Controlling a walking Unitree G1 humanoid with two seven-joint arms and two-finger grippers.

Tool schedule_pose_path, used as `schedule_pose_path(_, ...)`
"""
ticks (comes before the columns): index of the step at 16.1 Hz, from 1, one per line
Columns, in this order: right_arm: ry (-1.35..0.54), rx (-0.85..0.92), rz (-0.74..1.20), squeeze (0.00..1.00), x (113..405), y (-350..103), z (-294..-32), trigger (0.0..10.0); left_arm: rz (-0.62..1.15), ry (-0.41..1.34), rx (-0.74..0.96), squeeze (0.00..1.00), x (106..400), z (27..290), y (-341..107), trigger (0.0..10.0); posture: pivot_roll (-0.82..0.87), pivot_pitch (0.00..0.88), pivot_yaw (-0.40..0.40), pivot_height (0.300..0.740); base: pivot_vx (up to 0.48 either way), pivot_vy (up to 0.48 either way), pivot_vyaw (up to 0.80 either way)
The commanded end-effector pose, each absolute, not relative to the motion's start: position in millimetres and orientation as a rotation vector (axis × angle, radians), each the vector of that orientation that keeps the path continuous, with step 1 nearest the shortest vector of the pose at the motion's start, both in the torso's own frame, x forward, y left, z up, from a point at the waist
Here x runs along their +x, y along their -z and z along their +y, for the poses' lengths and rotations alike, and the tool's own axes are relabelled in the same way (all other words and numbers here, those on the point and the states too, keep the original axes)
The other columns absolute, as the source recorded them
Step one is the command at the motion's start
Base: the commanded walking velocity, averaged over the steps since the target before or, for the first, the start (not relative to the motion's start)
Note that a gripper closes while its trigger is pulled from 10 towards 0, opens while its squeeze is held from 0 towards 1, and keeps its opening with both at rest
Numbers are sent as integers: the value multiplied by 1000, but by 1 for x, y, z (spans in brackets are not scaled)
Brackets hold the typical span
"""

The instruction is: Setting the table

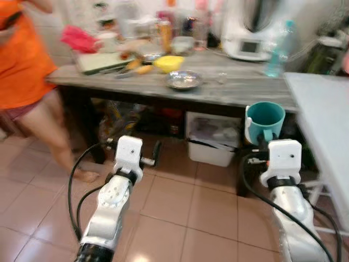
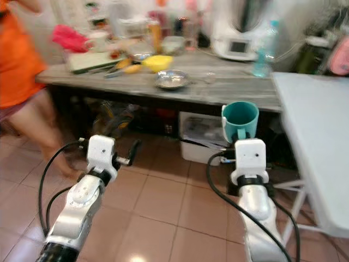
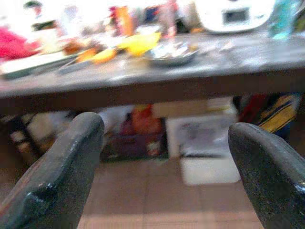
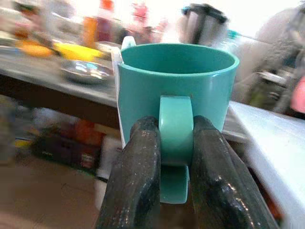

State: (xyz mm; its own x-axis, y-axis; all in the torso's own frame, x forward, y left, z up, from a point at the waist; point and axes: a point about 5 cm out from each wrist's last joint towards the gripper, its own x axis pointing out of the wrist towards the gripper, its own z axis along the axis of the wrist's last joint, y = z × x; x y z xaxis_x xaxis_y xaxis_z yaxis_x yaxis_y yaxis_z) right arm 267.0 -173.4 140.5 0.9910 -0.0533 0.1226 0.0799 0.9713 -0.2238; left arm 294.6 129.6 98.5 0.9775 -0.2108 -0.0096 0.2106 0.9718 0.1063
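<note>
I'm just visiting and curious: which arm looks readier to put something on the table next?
The right. Its gripper already clamps the teal cup by the handle, beside the white table. The left gripper is open and holds nothing.

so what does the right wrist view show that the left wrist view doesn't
Right wrist view: the right tool shut on the handle of a teal cup, held upright, with a white table to one side.
Left wrist view: the left tool, open and holding nothing, and a white bin under the table.
Both: the grey wooden table, the metal bowl and the yellow bowl on it.
</note>
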Motion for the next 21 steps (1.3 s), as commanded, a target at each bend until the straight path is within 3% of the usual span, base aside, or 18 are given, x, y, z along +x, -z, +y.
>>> schedule_pose_path(1, 75, -239, -138, 0, 268, -146, -175, 10000, -20, 212, 111, 0, 297, 128, -103, 10000, -167, 0, 38, 740, 0, 300, 0)
schedule_pose_path(7, 83, -245, -139, 0, 269, -147, -177, 10000, -53, 284, 55, 0, 294, 121, -108, 10000, -169, 0, 32, 740, 0, 0, 0)
schedule_pose_path(12, 85, -247, -140, 0, 270, -147, -177, 10000, -58, 305, 41, 0, 293, 118, -107, 10000, -169, 0, 33, 740, 0, 0, -660)
schedule_pose_path(18, 90, -246, -139, 0, 269, -147, -177, 10000, -57, 391, -1, 0, 288, 113, -107, 10000, -169, 0, 40, 740, 0, 0, 0)
schedule_pose_path(21, 95, -243, -133, 0, 269, -146, -177, 10000, -57, 410, 2, 0, 287, 113, -107, 10000, -169, 0, 42, 740, 84, 0, -785)
